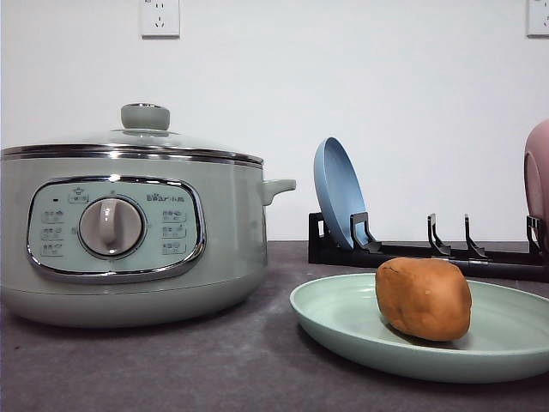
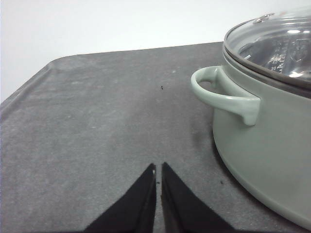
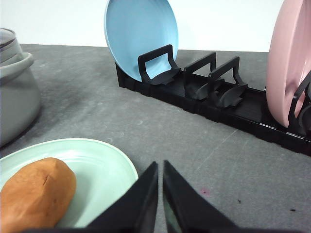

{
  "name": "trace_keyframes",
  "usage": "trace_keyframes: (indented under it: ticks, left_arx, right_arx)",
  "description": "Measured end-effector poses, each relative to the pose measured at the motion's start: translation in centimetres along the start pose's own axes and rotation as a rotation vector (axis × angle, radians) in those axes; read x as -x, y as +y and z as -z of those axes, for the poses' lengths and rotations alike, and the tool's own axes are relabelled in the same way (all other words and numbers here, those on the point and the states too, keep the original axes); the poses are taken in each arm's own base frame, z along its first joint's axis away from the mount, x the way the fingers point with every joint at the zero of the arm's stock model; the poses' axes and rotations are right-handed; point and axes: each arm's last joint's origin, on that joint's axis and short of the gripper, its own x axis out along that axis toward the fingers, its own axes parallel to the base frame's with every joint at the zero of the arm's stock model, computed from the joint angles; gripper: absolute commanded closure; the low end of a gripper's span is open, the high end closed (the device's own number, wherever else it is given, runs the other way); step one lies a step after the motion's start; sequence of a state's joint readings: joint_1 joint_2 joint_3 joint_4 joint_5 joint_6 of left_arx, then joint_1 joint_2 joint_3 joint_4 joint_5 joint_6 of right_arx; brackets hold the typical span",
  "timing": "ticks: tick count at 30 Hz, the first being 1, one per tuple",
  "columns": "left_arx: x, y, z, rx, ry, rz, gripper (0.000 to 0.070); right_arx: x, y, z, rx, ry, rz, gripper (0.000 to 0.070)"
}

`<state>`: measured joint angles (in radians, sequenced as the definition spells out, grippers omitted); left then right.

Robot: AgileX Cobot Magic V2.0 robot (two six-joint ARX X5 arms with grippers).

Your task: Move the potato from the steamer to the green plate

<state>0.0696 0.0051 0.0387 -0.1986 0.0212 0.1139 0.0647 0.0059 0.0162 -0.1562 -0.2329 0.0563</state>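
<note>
1. Right gripper [image 3: 160, 194] had its fingers pressed together on nothing, just beside the green plate's [image 3: 116, 160] rim. Left gripper [image 2: 158, 194] was likewise closed and empty, hovering over the table [image 2: 97, 121] near the steamer's [image 2: 262, 160] side handle [image 2: 218, 94].
2. Steamer, largest, sat at 9 o'clock in the front view, lid [image 1: 146, 137] on.
3. Green plate lay at 4 o'clock, with the rack [image 1: 429, 253] behind it.
4. Potato [image 1: 424, 298] rested on the plate, long axis across it, nearer the right arm; the transfer looked complete, with open table for retreat.
</note>
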Motion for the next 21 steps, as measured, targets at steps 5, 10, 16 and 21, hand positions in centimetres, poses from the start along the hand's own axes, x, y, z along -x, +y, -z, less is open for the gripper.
trace_keyframes:
  ticks: [5, 10, 16, 21]
  left_arx:
    - [0.0, 0.0, 0.0, 0.0, 0.0, 0.0, 0.0677]
    - [0.0, 0.0, 0.0, 0.0, 0.0, 0.0, 0.0677]
    - [0.0, 0.0, 0.0, 0.0, 0.0, 0.0, 0.0677]
    - [0.0, 0.0, 0.0, 0.0, 0.0, 0.0, 0.0677]
  right_arx:
    - [0.0, 0.0, 0.0, 0.0, 0.0, 0.0, 0.0696]
    - [0.0, 0.0, 0.0, 0.0, 0.0, 0.0, 0.0696]
    - [0.0, 0.0, 0.0, 0.0, 0.0, 0.0, 0.0696]
    - [0.0, 0.0, 0.0, 0.0, 0.0, 0.0, 0.0696]
